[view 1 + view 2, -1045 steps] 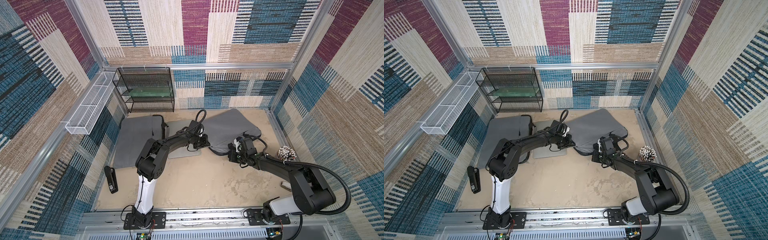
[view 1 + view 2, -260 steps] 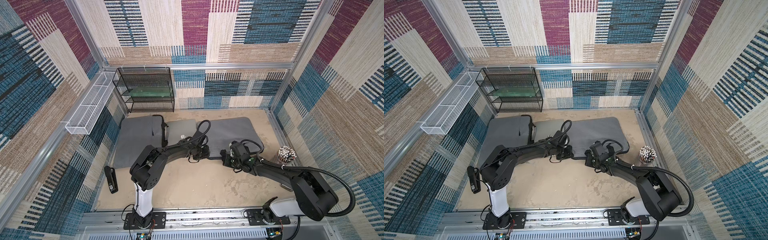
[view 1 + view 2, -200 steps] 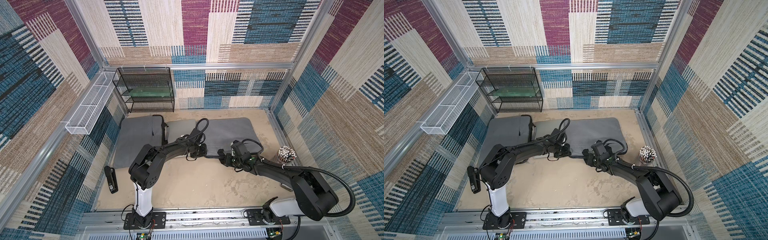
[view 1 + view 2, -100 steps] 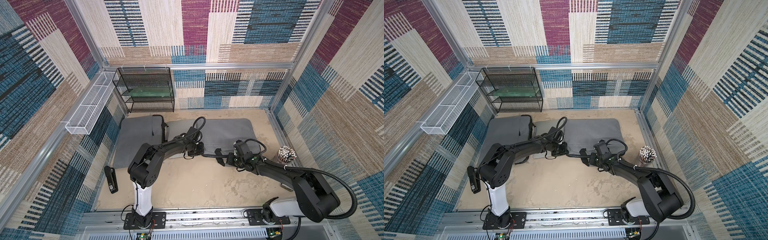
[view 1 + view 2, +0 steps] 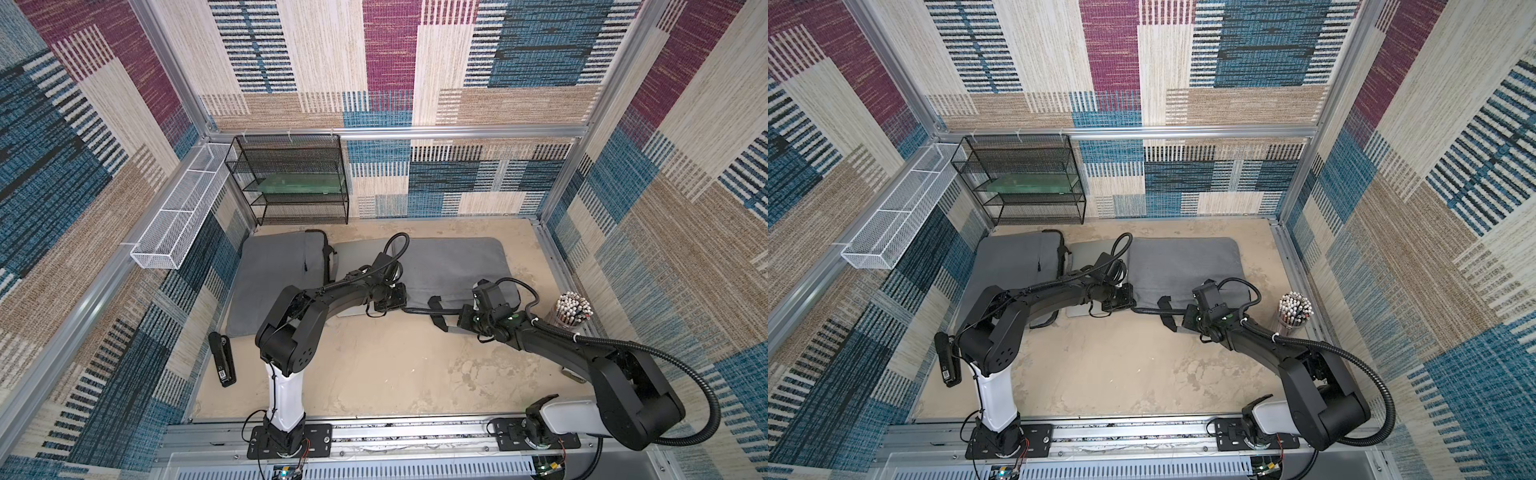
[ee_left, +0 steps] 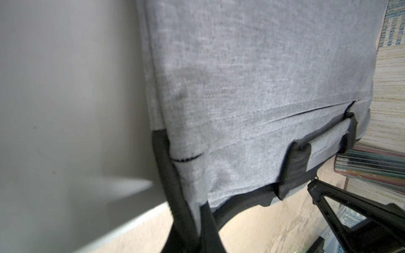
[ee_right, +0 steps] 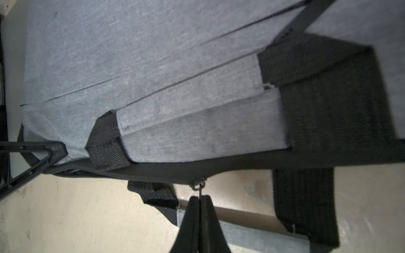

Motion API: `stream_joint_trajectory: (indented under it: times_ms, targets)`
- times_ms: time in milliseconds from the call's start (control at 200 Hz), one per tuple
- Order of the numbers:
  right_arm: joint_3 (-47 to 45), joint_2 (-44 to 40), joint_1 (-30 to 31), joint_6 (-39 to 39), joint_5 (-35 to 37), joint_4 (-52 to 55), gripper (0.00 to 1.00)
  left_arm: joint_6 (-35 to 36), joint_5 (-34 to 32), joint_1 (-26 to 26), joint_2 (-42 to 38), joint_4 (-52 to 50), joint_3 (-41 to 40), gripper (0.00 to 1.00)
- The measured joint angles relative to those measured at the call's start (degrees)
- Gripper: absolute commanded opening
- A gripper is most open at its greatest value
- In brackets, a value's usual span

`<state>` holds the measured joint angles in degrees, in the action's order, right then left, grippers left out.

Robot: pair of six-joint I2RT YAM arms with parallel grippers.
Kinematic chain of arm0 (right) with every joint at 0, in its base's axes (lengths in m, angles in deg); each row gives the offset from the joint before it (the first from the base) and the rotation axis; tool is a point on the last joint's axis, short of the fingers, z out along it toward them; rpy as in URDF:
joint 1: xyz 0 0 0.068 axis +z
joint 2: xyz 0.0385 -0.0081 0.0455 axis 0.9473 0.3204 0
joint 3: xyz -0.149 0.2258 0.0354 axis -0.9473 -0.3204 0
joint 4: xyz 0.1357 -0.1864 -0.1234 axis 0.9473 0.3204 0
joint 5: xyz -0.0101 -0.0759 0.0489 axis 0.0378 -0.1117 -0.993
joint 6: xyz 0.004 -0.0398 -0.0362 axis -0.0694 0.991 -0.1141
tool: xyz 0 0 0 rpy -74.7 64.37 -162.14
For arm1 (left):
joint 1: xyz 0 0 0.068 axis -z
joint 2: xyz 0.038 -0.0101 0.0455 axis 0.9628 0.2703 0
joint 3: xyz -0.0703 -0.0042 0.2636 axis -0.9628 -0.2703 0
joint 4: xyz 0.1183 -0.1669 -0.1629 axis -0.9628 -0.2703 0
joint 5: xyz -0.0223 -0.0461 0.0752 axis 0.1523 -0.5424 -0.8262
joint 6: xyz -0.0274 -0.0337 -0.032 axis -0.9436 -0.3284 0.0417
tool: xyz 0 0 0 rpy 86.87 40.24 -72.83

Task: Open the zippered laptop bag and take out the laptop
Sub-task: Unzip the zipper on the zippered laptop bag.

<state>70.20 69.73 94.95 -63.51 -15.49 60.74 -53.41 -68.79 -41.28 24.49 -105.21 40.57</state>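
R gripper pinches tiny zip pull at tips; L gripper nips floppy bag corner; laptop prob. stiff, slick.

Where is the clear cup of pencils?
In both top views, the clear cup of pencils stands by the right wall, right of the grey fabric laptop bag.

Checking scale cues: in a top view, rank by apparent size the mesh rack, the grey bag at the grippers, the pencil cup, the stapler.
1. mesh rack
2. grey bag, partly covered, slightly smaller
3. pencil cup and stapler: look about alike, so not ranked against each other.
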Motion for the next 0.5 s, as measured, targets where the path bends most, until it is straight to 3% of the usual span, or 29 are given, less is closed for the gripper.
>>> stream_joint_trajectory:
  times_ms: [501]
  targets:
    - [-0.9,-2.0,-2.2,1.0,0.0,0.7,0.00,0.2,0.4,-0.3,0.0,0.0,0.0,0.00]
